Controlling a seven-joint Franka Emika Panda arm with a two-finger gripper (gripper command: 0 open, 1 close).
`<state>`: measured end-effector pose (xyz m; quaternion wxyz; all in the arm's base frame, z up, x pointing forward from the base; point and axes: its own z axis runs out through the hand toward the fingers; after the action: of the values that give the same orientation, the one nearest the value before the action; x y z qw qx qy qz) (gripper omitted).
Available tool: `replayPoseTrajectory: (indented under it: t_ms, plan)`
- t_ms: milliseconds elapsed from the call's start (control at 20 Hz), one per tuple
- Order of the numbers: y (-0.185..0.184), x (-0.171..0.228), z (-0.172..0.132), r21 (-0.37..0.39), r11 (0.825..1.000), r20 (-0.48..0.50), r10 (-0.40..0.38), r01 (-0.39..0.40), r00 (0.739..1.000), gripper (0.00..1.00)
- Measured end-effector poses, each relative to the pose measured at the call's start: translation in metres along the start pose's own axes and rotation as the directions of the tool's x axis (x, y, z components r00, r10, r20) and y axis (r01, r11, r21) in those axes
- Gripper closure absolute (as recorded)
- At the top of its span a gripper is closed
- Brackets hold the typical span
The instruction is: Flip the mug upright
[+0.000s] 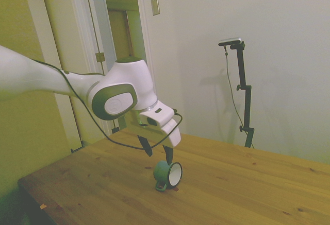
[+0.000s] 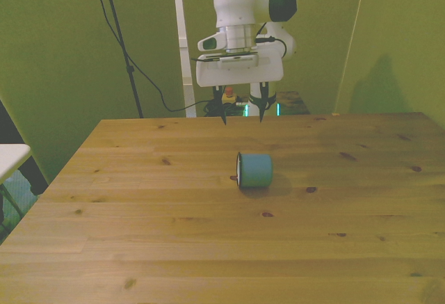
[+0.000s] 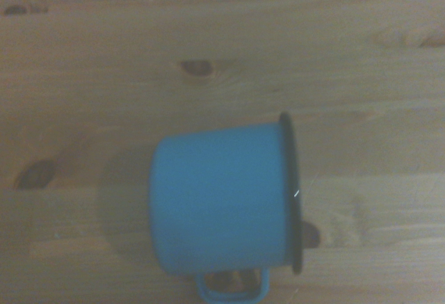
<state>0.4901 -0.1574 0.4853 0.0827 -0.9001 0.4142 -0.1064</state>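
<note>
Just below the two-finger gripper [image 1: 159, 154], the small teal enamel mug [image 1: 167, 174] lies on its side on the wooden table [image 2: 208, 248]. Fingers spread apart, holding nothing, hanging above the mug without contact.

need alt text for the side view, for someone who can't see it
A small green-teal mug lies on its side on a wooden table, white inside facing the camera and handle down against the wood. A white robot arm reaches in from the picture's left, its open gripper hanging just above the mug without touching it.
</note>
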Motion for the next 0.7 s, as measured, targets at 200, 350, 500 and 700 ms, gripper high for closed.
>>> replayPoseTrajectory:
  t_ms: [200, 350, 500, 700]
  plan:
    - [-0.005, 0.026, 0.012, 0.048, 0.998, 0.040, -0.044, 0.042, 0.998, 0.00]
    - [0.002, 0.035, 0.033, 0.106, 0.993, 0.086, -0.059, 0.050, 0.995, 0.00]
    - [0.005, 0.047, 0.057, 0.163, 0.985, 0.153, -0.083, 0.058, 0.985, 0.00]
    - [0.004, 0.057, 0.088, 0.235, 0.971, 0.276, -0.120, 0.054, 0.954, 0.00]
